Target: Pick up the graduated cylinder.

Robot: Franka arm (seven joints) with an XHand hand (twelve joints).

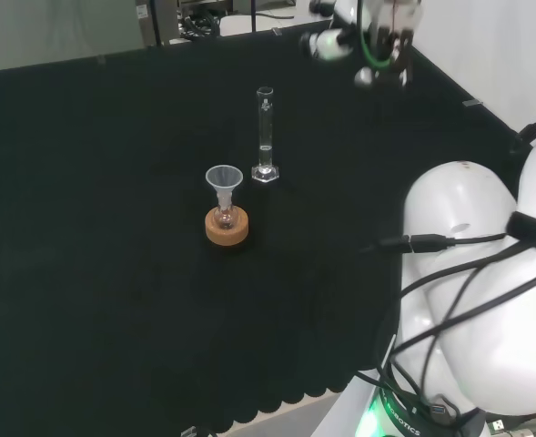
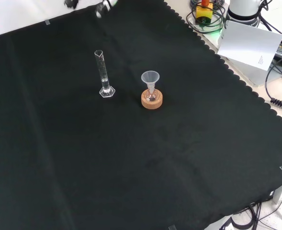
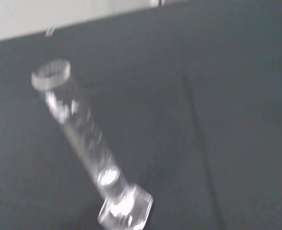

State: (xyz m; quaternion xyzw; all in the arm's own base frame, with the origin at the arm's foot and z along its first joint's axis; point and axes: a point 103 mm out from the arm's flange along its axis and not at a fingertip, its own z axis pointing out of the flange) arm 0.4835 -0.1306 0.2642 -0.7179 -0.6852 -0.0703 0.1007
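Head view places the tall clear glass graduated cylinder point(image 1: 265, 134) upright on its hexagonal foot near the centre of the black-cloth tabletop point(image 1: 95, 273), with a little clear liquid at the bottom. A clear plastic funnel point(image 1: 224, 179) sits in a small flask on a round cork ring stand point(image 1: 227, 227) just beside the cylinder, at its 7 o'clock. The black and white hand point(image 1: 369, 41) hangs high above the cloth at the cylinder's 2 o'clock, well apart from it and holding nothing; whether its fingers are straight or curled cannot be determined.

Front view shows the cylinder point(image 2: 103, 74) at 9 o'clock of the funnel point(image 2: 150, 79) and stand point(image 2: 152, 99), with bare cloth between them.

Wrist view shows the cylinder point(image 3: 85, 143) from above, mouth and foot both visible.

Task status: approach not yet completed; no contact.

Hazards, as judged:
- The cylinder is tall on a narrow foot; a sideways touch by a finger during approach would likely tip it and spill the liquid.
- An approach sweeping in from the funnel side risks knocking the funnel off its flask.
- Smooth glass may slip if gripped off-axis.
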